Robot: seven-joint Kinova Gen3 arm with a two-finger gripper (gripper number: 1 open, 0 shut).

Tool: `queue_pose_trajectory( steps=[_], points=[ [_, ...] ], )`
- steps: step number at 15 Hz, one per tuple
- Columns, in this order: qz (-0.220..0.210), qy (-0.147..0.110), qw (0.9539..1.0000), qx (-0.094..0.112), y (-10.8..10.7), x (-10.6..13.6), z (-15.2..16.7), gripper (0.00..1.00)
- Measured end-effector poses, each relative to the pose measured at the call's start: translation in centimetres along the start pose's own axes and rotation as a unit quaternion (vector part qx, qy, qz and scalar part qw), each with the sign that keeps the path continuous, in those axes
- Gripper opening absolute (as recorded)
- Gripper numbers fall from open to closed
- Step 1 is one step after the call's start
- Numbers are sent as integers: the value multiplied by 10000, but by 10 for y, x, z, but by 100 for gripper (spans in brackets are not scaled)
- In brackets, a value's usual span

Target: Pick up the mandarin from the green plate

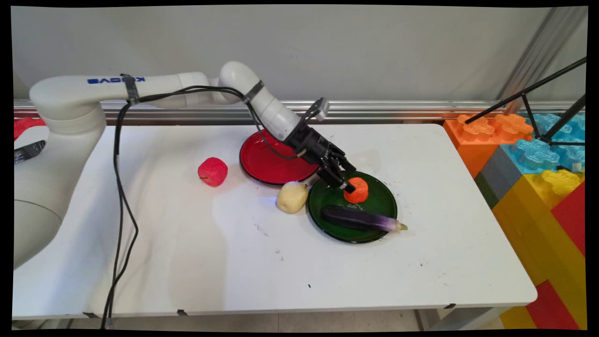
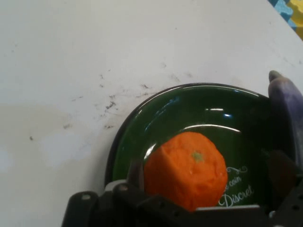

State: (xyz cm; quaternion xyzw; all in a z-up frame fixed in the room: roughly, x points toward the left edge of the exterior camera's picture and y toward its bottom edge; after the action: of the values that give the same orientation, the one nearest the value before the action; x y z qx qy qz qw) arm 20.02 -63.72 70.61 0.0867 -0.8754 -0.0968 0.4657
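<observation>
My gripper (image 1: 345, 186) is down over the far-left part of a green plate (image 1: 384, 213), open around an orange, blocky fruit-like toy (image 1: 358, 190). In the hand view the orange toy (image 2: 187, 170) sits between the fingers of my gripper (image 2: 208, 172). One finger (image 2: 135, 174) is right against its side. The other finger (image 2: 280, 171) stands well apart from it. A purple eggplant (image 1: 360, 218) lies across the near side of the plate, and the eggplant (image 2: 284, 111) shows at the right edge of the hand view, over the green plate (image 2: 142, 137).
A pale yellow potato (image 1: 292, 197) lies on the table against the green plate's left rim. A red plate (image 1: 262, 164) stands behind it, under the arm. A red apple (image 1: 213, 172) sits further left. Big coloured building blocks (image 1: 538, 164) and a black tripod (image 1: 538, 112) stand off the table's right end.
</observation>
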Motion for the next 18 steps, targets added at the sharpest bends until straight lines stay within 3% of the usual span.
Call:
queue_pose_trajectory(
  steps=[11,18],
  points=[
    [141,-144,9998,-90,-14,7,33,100],
    [290,-175,9994,-77,-20,6,38,100]
  ],
)
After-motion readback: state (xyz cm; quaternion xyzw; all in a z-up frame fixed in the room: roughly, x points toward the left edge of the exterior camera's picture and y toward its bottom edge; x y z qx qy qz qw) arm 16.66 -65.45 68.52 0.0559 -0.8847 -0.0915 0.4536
